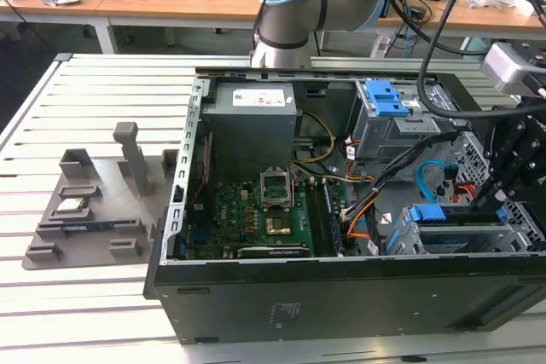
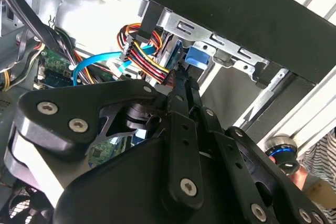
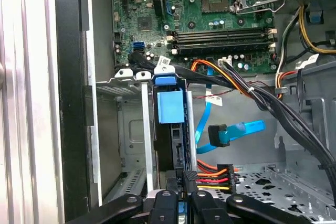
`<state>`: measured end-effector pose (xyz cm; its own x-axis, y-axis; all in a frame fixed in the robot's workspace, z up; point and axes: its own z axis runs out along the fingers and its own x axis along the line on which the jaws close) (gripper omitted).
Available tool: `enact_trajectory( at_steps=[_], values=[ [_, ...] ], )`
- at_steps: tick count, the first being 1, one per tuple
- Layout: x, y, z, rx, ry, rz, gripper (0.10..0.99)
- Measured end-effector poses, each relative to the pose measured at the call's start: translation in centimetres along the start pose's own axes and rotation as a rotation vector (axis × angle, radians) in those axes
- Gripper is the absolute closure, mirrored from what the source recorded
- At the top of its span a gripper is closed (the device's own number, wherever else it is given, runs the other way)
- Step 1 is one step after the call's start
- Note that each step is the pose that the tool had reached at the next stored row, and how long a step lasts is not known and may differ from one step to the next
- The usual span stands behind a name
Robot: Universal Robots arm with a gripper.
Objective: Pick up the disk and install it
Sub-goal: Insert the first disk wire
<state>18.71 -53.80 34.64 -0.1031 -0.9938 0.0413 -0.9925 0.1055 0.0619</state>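
Inside PC drive bay: gripper (image 3: 182, 182) fingers pinched narrow on disk (image 3: 170, 108) rear edge.

Claw (image 1: 503, 198) seemingly at disk (image 1: 452, 215).

The disk (image 3: 170, 129) is seen edge-on in the first wrist view, standing on its narrow side in a metal drive bay of the opened computer case, directly ahead of the gripper (image 3: 181, 190), whose fingertips are at its near edge. A blue plastic carrier is fitted around it, with a blue tab at the far end. In the exterior view, the disk (image 1: 444, 215) is shown as a blue-edged strip in the bay just beside the gripper (image 1: 490, 198).
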Motion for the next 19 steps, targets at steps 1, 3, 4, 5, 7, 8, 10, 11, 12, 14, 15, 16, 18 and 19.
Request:
enact_trajectory(
  at_steps=[1, 3, 4, 5, 7, 8, 10, 11, 12, 14, 15, 16, 18, 19],
  values=[
    [0.0, 0.0, 0.01, 0.0, -0.0006, 0.009, 0.922],
    [-0.01, 0.0, 0.03, -0.001, -0.0012, 0.014, 0.922],
    [-0.01, 0.0, 0.05, -0.001, -0.0012, 0.014, 0.922],
    [-0.01, 0.0, 0.09, -0.001, -0.0013, 0.014, 0.922],
    [-0.01, -0.01, 0.16, -0.001, -0.0011, 0.014, 0.922],
    [-0.01, -0.01, 0.18, -0.001, -0.0011, 0.014, 0.922],
    [-0.08, 0.0, 0.21, -0.001, -0.0014, 0.014, 0.922],
    [-0.15, 0.02, 0.21, -0.001, -0.0013, 0.014, 0.922],
    [-0.15, 0.02, 0.21, -0.001, -0.0013, 0.014, 0.922],
    [-0.16, 0.05, 0.25, -0.001, -0.0013, 0.014, 0.922],
    [-0.16, 0.05, 0.32, -0.001, -0.0011, 0.014, 0.922],
    [-0.16, 0.04, 0.4, -0.001, -0.0007, 0.014, 0.922],
    [-0.17, 0.03, 0.54, -0.001, -0.0016, 0.014, 0.922],
    [-0.17, 0.03, 0.54, -0.001, -0.0013, 0.014, 0.922]
  ],
)
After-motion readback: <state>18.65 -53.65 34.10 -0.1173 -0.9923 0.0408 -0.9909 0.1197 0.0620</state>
